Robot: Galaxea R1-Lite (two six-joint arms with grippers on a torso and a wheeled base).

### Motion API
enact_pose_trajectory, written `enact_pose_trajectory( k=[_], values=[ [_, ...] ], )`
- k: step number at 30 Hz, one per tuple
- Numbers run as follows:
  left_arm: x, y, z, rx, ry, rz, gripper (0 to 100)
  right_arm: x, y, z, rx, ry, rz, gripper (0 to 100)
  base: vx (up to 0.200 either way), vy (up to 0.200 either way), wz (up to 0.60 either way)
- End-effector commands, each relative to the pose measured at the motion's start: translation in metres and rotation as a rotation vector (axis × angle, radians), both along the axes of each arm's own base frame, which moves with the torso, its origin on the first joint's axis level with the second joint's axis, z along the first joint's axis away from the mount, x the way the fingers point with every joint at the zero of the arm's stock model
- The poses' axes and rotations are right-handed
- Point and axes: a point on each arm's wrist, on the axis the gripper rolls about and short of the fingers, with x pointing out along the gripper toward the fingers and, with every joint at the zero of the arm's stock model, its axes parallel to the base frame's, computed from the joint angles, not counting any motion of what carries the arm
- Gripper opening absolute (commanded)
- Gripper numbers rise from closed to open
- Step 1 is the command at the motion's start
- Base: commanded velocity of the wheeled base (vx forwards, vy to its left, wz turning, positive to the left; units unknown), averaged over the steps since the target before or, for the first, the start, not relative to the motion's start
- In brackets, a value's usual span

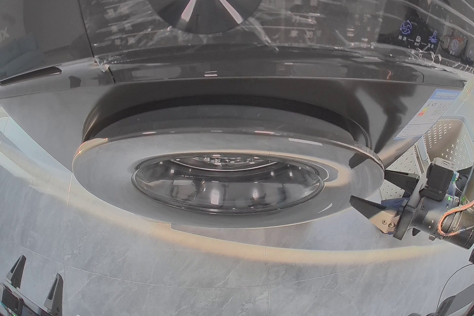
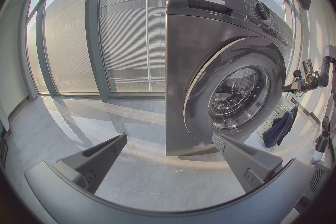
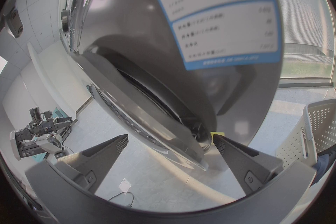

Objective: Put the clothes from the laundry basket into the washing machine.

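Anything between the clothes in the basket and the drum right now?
Yes. The round door covers the drum opening and is not swung open. The dark clothes hang on the laundry basket beside the machine, on the robot's right. The right gripper, open and empty, sits at the door's right edge.

A blue-edged energy label [image 3: 224, 25] sits on the washing machine [image 3: 115, 18] front.

Pale grey tiled floor [image 1: 148, 257], tall dark-framed windows [image 2: 70, 42], a grey building [image 2: 127, 35] and lamp post [image 2: 147, 42] outside.
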Motion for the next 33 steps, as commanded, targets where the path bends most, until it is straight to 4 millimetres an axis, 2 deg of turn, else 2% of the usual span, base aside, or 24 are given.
enact_pose_trajectory(
  k=[1, 4, 9, 18, 25, 29, 33],
  values=[
    [0.0, 0.0, -0.005, 0.0, 0.002, 0.001, 100, 0.007, 0.011, -0.011, -0.026, 0.054, 0.03, 100, 0.0, 0.0, 0.0],
    [0.0, 0.0, -0.005, 0.002, 0.002, 0.001, 100, 0.005, 0.012, -0.013, -0.027, 0.061, 0.045, 100, 0.0, 0.0, 0.0],
    [0.0, 0.0, -0.005, -0.001, 0.002, 0.001, 100, -0.007, 0.009, -0.027, -0.06, 0.103, 0.072, 100, -0.2, 0.0, 0.0],
    [0.0, 0.0, -0.005, 0.0, 0.003, 0.001, 100, 0.0, 0.011, -0.018, -0.04, 0.073, 0.056, 100, -0.022, 0.0, 0.0],
    [0.0, 0.0, -0.005, -0.001, 0.003, 0.001, 100, -0.007, 0.009, -0.033, -0.079, 0.128, 0.074, 100, -0.171, 0.0, 0.0],
    [0.0, 0.0, -0.005, -0.001, 0.003, 0.001, 100, -0.015, 0.009, -0.039, -0.089, 0.146, 0.102, 100, 0.0, 0.0, 0.0],
    [0.0, 0.0, -0.005, -0.001, 0.003, 0.001, 100, -0.015, 0.01, -0.034, -0.072, 0.127, 0.104, 100, 0.0, 0.0, 0.0]
  ],
)
